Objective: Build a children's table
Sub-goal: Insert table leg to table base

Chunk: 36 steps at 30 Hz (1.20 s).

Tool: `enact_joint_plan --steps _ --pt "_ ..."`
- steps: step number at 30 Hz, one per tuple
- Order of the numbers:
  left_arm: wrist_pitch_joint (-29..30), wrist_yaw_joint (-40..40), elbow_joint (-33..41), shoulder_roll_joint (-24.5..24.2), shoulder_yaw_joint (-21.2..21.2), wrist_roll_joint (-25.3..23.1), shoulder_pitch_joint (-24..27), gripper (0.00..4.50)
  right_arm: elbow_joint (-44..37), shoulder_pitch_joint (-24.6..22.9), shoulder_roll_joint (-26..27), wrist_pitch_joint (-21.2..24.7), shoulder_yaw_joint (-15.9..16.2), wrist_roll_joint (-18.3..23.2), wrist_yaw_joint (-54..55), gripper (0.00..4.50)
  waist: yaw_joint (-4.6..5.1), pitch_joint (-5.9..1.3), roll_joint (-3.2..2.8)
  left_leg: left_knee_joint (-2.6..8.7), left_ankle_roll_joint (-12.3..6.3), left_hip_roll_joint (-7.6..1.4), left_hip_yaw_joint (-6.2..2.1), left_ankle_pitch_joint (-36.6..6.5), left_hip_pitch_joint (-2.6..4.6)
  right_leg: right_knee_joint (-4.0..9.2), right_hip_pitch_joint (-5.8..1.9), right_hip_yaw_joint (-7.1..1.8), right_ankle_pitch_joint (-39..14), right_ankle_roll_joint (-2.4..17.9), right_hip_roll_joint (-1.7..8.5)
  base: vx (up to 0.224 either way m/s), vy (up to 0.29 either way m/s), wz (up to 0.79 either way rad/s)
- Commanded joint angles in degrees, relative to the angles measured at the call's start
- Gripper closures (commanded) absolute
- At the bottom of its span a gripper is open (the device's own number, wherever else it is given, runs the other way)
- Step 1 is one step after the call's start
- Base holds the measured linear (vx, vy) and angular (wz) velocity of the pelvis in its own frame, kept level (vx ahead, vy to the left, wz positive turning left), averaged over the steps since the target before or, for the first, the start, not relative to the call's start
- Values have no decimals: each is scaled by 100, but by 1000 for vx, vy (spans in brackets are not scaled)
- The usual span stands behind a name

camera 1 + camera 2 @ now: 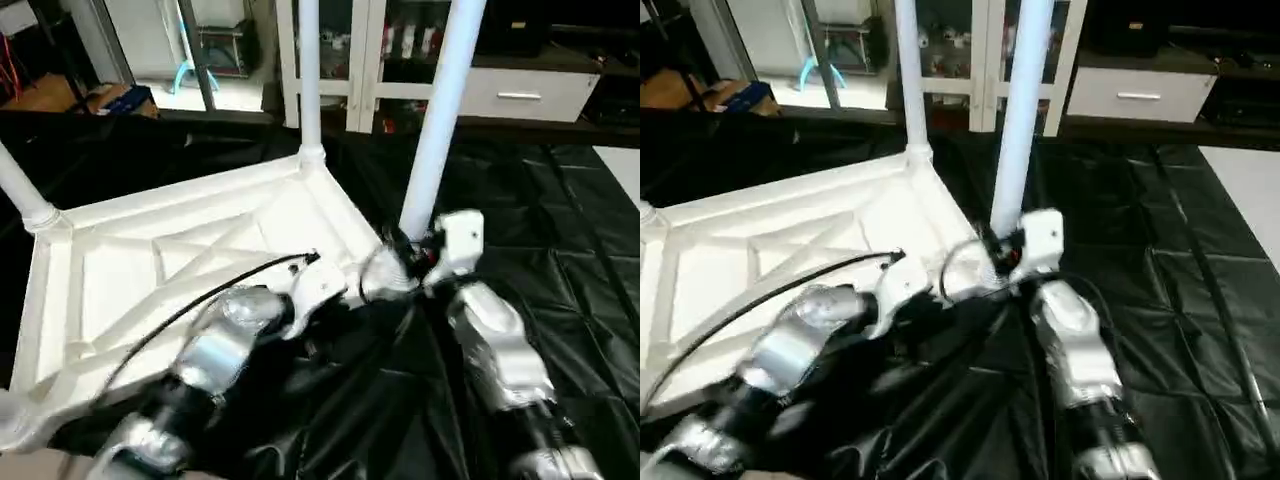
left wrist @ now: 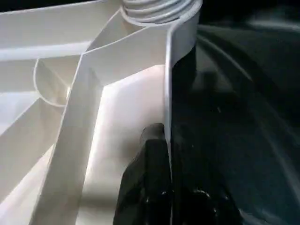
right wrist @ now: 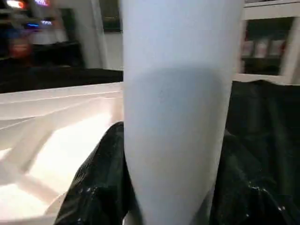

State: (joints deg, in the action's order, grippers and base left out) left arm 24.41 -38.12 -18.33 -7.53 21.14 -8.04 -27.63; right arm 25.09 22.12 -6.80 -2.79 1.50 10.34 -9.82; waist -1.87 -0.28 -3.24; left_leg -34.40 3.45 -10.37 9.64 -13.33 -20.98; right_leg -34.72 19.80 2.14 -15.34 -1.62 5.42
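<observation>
A: How is the table top [image 1: 190,260] laid?

B: It is laid upside down on the black sheet [image 1: 560,260], ribbed underside up. One leg [image 1: 309,75] is stood upright in the far corner socket, and another leg [image 1: 20,190] is seen at the corner on the robot's left.

A: And the right arm?

B: The right forearm is stretched forward, and the right gripper [image 3: 173,187] is closed around a third leg [image 1: 443,110], which is held slightly tilted over the near right corner. A black finger [image 3: 101,183] is pressed against each side of the tube.

A: The left arm?

B: It is angled across toward the same corner. The left gripper [image 2: 161,173] is pinched on the top's side wall, one finger [image 2: 150,164] inside the rim and the other outside.
</observation>
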Motion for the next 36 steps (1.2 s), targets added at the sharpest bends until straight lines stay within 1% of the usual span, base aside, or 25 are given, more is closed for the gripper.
enact_joint_plan --steps 1,2,4,6,8,9,10,11,12,13,14,15,17,18,21,22,25,27,28,29,30,33,34,35,36 --pt "338 1330 -198 392 -595 69 -90 450 1150 -378 -24 178 -151 -558 982 266 63 -168 15 332 -299 -186 -63 697 103 175 -175 -123 2614 1319 185 0 0 0" --pt "346 1645 -260 575 -718 105 -159 450 1221 -321 42 -9 -119 -683 1241 266 13 -174 40 317 -346 -171 -72 765 93 188 -205 -132 2559 1382 197 0 0 0" --pt "302 1747 -282 639 -739 108 -190 450 1222 -292 110 -145 -120 -723 1360 266 -3 -193 47 293 -499 -143 -81 891 59 174 -236 -124 2689 1330 197 0 0 0" --pt "177 1860 -333 678 -796 122 -237 450 1142 -262 235 -429 -179 -677 1401 266 -11 -207 37 262 -729 -137 -89 1057 50 157 -223 -112 2882 1231 198 0 0 0" --pt "122 1860 -352 678 -827 133 -252 450 1121 -246 287 -570 -243 -599 1332 266 -15 -203 41 252 -840 -137 -88 1088 47 155 -213 -104 2891 1199 198 0 0 0" --pt "-36 1744 -367 635 -829 166 -255 450 1084 -223 367 -771 -349 -411 1117 266 -20 -213 13 247 -881 -149 -95 1125 54 149 -208 -94 2845 1202 206 0 0 0" --pt "-36 1744 -367 635 -829 166 -255 450 1084 -223 367 -771 -349 -411 1117 266 -18 -210 17 245 -911 -150 -92 1102 55 155 -197 -93 2809 1212 209 0 0 0" --pt "-165 1582 -365 589 -829 164 -241 450 1068 -175 444 -1029 -441 -208 885 266 -19 -213 26 240 -963 -156 -95 1133 52 149 -204 -91 2791 1227 205 0 0 0" --pt "-282 1336 -330 475 -793 172 -192 450 913 -147 490 -1237 -505 19 563 266 -27 -226 -5 232 -1031 -168 -99 1118 56 145 -193 -83 2737 1243 223 0 0 0" --pt "-390 1200 -311 361 -771 167 -149 450 725 -152 474 -1292 -509 130 348 266 -25 -240 5 216 -1101 -168 -108 1249 48 125 -207 -82 2820 1262 214 0 0 0" --pt "-409 1193 -320 287 -775 155 -131 450 632 -148 444 -1312 -493 193 243 266 -29 -249 -12 199 -1146 -164 -111 1354 54 110 -202 -77 2909 1276 206 0 0 0" --pt "-406 1204 -329 249 -779 149 -124 450 592 -142 425 -1327 -482 226 193 266 -28 -266 -14 160 -1205 -167 -121 1702 65 69 -193 -69 3132 1292 191 0 0 0" --pt "-569 1122 -372 116 -754 192 -98 450 599 -132 340 -1328 -489 232 154 266 -23 -283 -19 104 -1292 -136 -133 2204 50 24 -186 -58 3412 1276 169 0 0 0" --pt "-600 1084 -367 90 -742 203 -89 450 585 -141 331 -1341 -483 253 85 266 -21 -304 -33 75 -1279 -125 -140 2403 46 -6 -180 -57 3545 1247 165 0 0 0" --pt "-796 882 -350 -35 -678 283 -42 450 524 -204 302 -1459 -464 320 -317 266 -19 -317 -39 46 -1274 -104 -128 2523 35 -29 -163 -48 3745 1170 149 0 0 0" --pt "-850 808 -340 -66 -661 318 -23 450 470 -239 310 -1464 -480 399 -520 266 -14 -307 -22 62 -1261 -107 -114 2271 13 -18 -175 -49 3646 1159 170 0 0 0" --pt "-1113 442 -257 -209 -528 381 64 450 145 -324 255 -1285 -537 774 -1067 266 -20 -310 -31 68 -1288 -131 -118 2069 11 -27 -180 -55 3653 1156 173 0 0 0" --pt "-1219 141 -169 -370 -403 389 153 450 -257 -356 148 -691 -707 1396 -1522 266 -25 -300 -25 78 -1367 -136 -119 1921 15 -23 -187 -56 3650 1154 161 0 0 0" --pt "-1254 19 -139 -440 -359 396 193 450 -409 -367 44 -371 -780 1664 -1758 266 -26 -303 -38 76 -1391 -143 -123 1877 5 -33 -187 -60 3655 1145 170 0 0 0" --pt "-1277 -56 -122 -484 -332 401 217 450 -498 -374 -29 -170 -823 1824 -1907 266 -9 -323 -53 58 -1389 -162 -143 2125 11 -75 -182 -41 3772 1135 152 0 0 0" --pt "-1323 -151 -119 -542 -287 409 239 450 -521 -383 -181 9 -831 1897 -2085 266 -17 -334 -77 41 -1374 -165 -149 2251 36 -80 -163 -33 3792 1151 145 0 0 0" --pt "-1368 -232 -130 -601 -231 420 254 450 -499 -394 -343 119 -802 1886 -2258 266 -29 -360 -66 -21 -1289 -121 -125 2797 60 -114 -134 -36 3995 1184 94 0 0 0" --pt "-1405 -290 -140 -640 -189 422 259 450 -456 -402 -461 195 -767 1839 -2376 266 -32 -355 -57 -23 -1265 -109 -119 2827 44 -117 -138 -41 4041 1183 99 0 0 0" --pt "-1410 -306 -140 -646 -180 423 260 450 -442 -402 -475 205 -762 1828 -2397 266 -46 -347 -24 -20 -1185 -76 -93 2602 -4 -120 -162 -60 4125 1159 110 0 0 0" --pt "-1436 -396 -143 -678 -131 432 265 450 -370 -402 -553 260 -739 1765 -2514 266 -52 -341 -21 -9 -1155 -77 -89 2470 -16 -113 -165 -61 4093 1157 123 0 0 0"
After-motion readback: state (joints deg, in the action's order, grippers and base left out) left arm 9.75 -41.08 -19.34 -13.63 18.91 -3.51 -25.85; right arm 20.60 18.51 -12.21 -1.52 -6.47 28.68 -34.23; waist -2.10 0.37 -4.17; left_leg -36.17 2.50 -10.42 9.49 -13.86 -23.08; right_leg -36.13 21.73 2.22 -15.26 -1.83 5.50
